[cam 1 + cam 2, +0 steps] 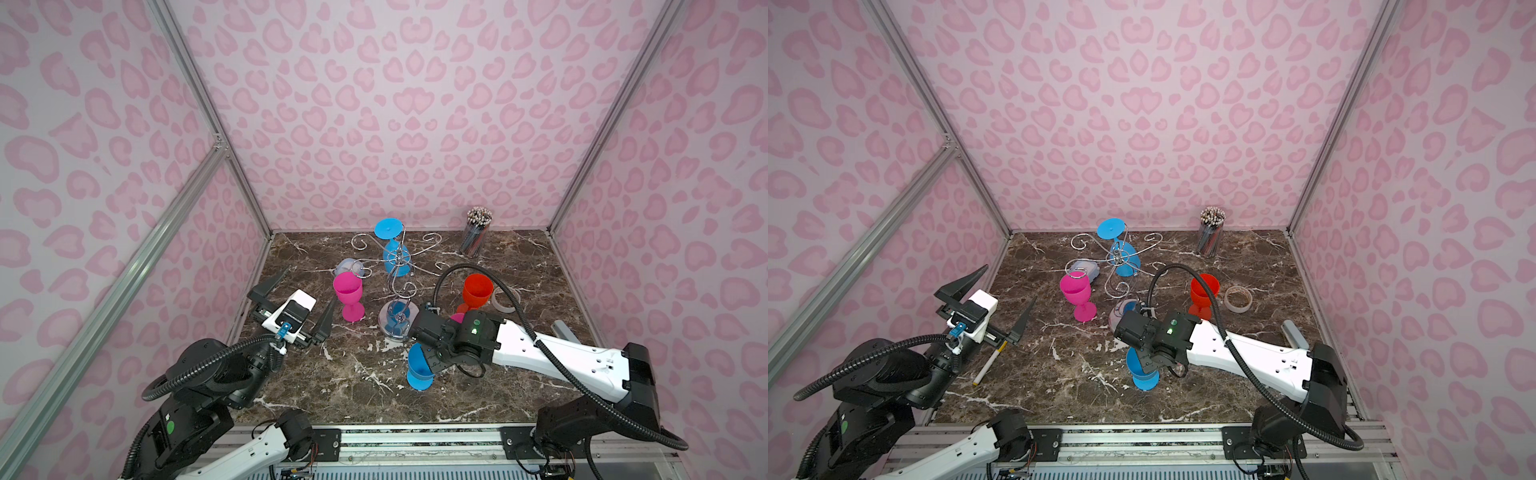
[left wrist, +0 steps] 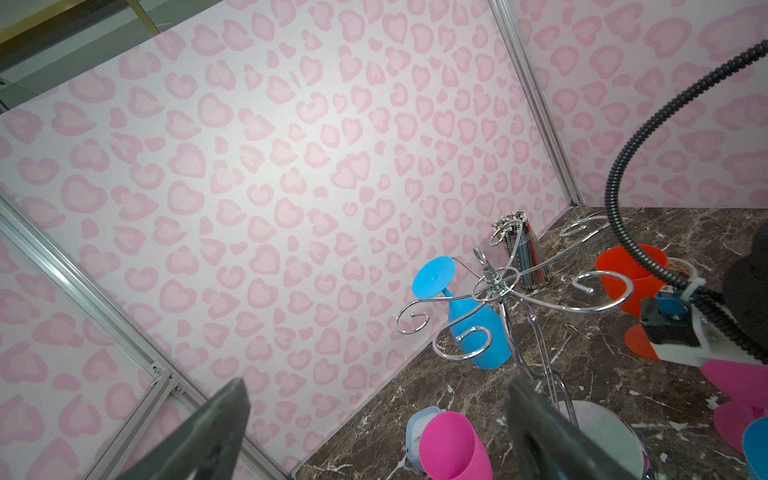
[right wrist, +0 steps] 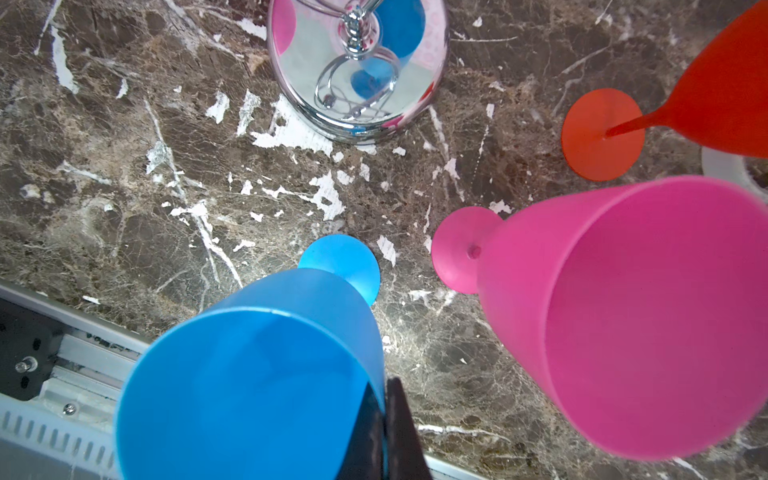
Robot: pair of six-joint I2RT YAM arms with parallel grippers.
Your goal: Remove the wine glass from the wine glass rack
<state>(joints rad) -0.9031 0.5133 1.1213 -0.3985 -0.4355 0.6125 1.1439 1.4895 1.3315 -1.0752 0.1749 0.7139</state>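
The chrome wine glass rack [image 1: 401,286] stands mid-table on its mirror base [image 3: 357,70] in both top views [image 1: 1121,270]. One blue wine glass [image 1: 392,253] hangs upside down from a back arm [image 2: 478,328]. A second blue wine glass [image 1: 419,370] is off the rack, tilted near the front edge with its foot low over the marble. My right gripper [image 1: 430,361] is shut on its rim [image 3: 386,415]. My left gripper [image 1: 311,283] stands open and empty left of the rack [image 2: 376,386].
A pink glass [image 1: 348,291] stands upright left of the rack, a red one [image 1: 477,291] to its right, and another pink one [image 3: 623,316] close by my right gripper. A pencil cup [image 1: 478,232], tape roll [image 1: 505,301], pale blue box [image 1: 347,266] and pen [image 1: 988,368] also sit on the table.
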